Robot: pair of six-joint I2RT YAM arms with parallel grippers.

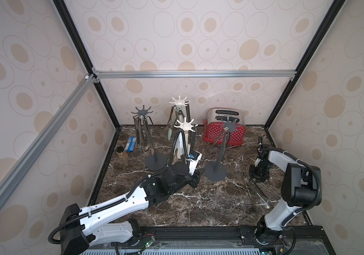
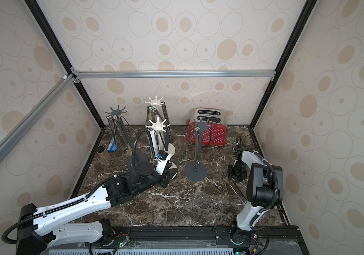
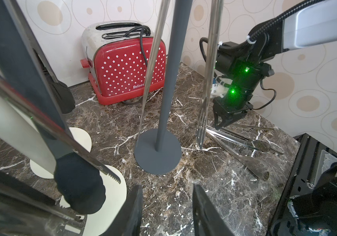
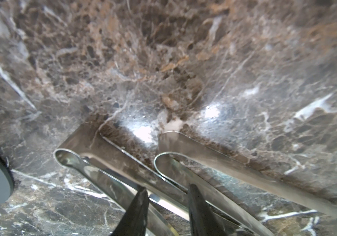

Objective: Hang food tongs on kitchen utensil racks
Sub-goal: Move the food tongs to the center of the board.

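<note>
On the marble [image 4: 163, 61], steel tongs [image 4: 164, 203] lie between the parted right fingers [image 4: 137, 208].

Left arm [image 1: 121, 209], 7 o'clock in both top views: white shells, black joints, ribbed black conduit [image 1: 103, 208] clipped along it, small screw holes. Right arm [image 1: 280, 212], 4 o'clock: same build, green lights [image 3: 232, 91] on its black wrist housing. Fingers [image 3: 133, 212] black, tapered.

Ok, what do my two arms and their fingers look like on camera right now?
Both the left arm and right arm have glossy white link shells with matte black joints. Black ribbed cable conduit runs along each, tied with white zip ties. The left gripper and right gripper end in dark, tapered fingers. Green lights glow on the right wrist.
</note>
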